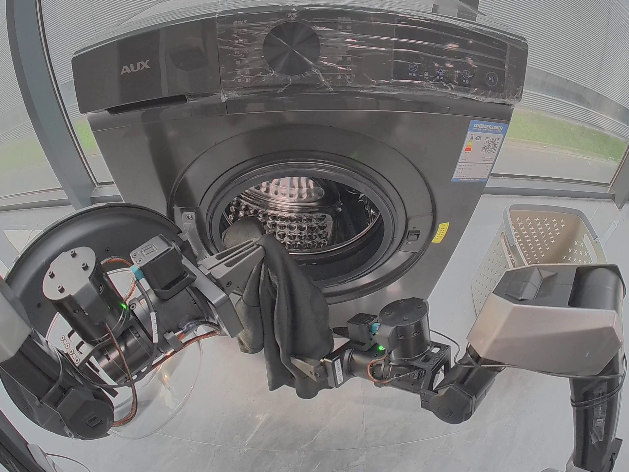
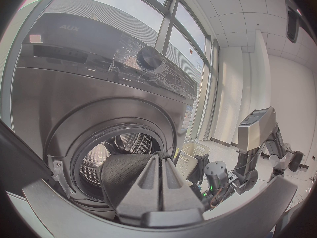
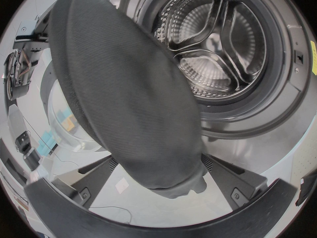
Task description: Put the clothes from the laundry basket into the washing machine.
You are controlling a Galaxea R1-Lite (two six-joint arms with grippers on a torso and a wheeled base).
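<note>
Head view: the grey front-loading washing machine (image 1: 295, 165) stands with its round glass door (image 1: 98, 244) swung open. At the lower rim of the opening, the left gripper (image 1: 257, 245) holds a dark grey cloth (image 1: 288, 316), which hangs down in front. The right gripper (image 1: 306, 368) is at the cloth's lower end. A white perforated laundry basket (image 1: 544, 237) stands on the floor (image 1: 327, 427) beside the machine.

Left wrist view: the jaws are clenched on the cloth's top fold.

Right wrist view: the jaws stand wide apart, released, with the cloth's hem hanging between them before the steel drum (image 3: 214, 43).
</note>
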